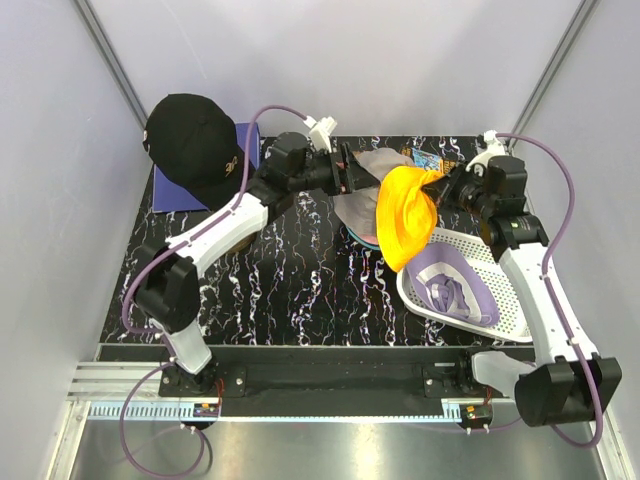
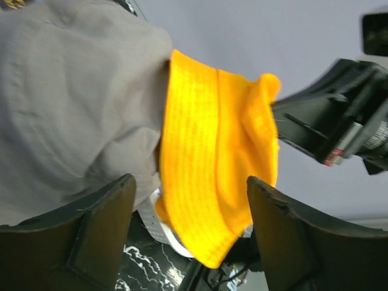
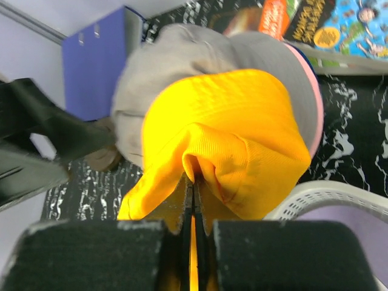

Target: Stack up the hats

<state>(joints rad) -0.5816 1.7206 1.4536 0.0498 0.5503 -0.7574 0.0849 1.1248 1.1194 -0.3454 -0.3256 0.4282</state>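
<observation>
My right gripper [image 3: 194, 182] is shut on a fold of the orange hat [image 3: 224, 151], which hangs in the air over the edge of a grey hat [image 1: 365, 185]. The grey hat tops a pile at the table's far middle, with a pink rim [image 3: 315, 109] and a teal edge [image 1: 365, 240] showing under it. My left gripper [image 2: 191, 236] is open beside the grey hat [image 2: 73, 103]; the orange hat's [image 2: 212, 170] lower edge hangs just beyond its fingertips without touching them. A lavender hat [image 1: 450, 285] lies in the white basket [image 1: 500, 265]. A black cap [image 1: 190, 145] sits at the far left.
Under the black cap lies a blue binder [image 1: 240, 150]. Colourful books [image 1: 430, 158] lie behind the hat pile. The white basket stands at the right, under my right arm. Grey walls close in the table on three sides.
</observation>
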